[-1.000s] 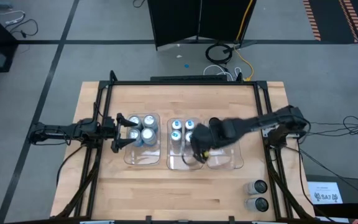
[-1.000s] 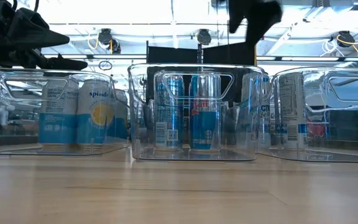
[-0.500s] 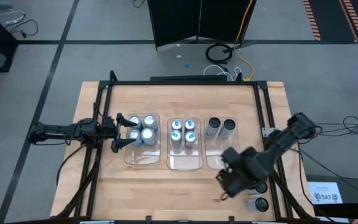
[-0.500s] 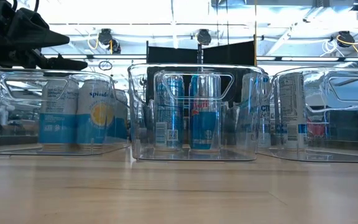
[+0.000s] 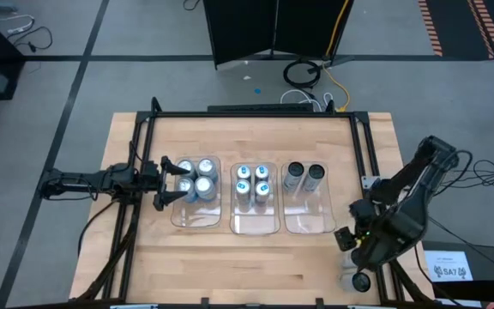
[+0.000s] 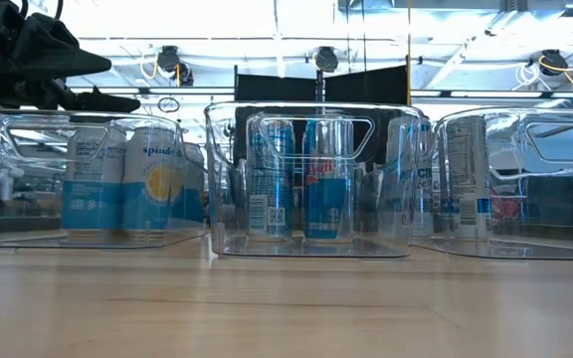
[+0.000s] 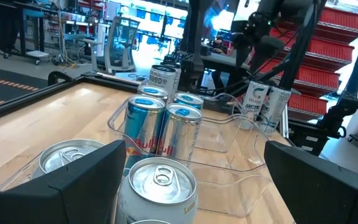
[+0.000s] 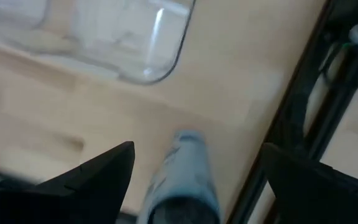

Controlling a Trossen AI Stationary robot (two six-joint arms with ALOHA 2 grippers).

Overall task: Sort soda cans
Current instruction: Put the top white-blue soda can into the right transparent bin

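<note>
Seen from above, clear plastic bins (image 5: 256,225) hold most small metal soda cans (image 5: 251,182), while the right gripper (image 5: 356,249) hangs with jaws spread over two loose cans (image 5: 361,281) at the table's near right corner. Its wrist view shows one pale can (image 8: 185,171) standing between the fingers; smooth, thin and probably slippery, it should be taken across its middle. The left gripper (image 7: 191,180) waits with jaws released above its silver-topped cans (image 7: 161,177).

The dark left arm is stretched level from the table's left edge, and its two-finger left gripper (image 5: 178,181) is held with fingers spread wide. The dark right arm is bent over the table's front right corner, its right gripper (image 8: 194,180) held parted.
</note>
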